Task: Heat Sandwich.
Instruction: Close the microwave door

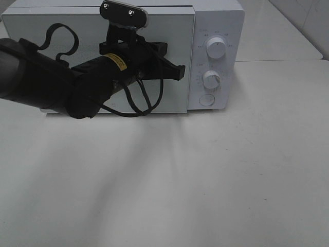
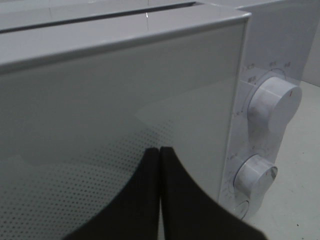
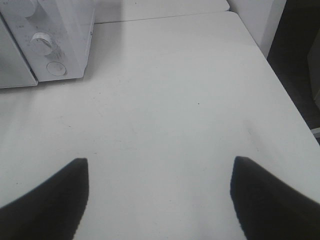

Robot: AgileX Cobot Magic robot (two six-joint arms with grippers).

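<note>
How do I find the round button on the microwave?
Look at the white microwave at the back of the table, then its right-hand control panel. Below the upper knob and the lower knob sits the round button, lowest of the three and flat, not sticking out.

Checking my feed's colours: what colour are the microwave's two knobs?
The upper knob and lower knob are white; the left wrist view shows them best.

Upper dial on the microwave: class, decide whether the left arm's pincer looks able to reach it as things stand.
Probably yes: the left pincer, shut, sits at the door, close to the upper dial, with nothing visible between them.
</note>
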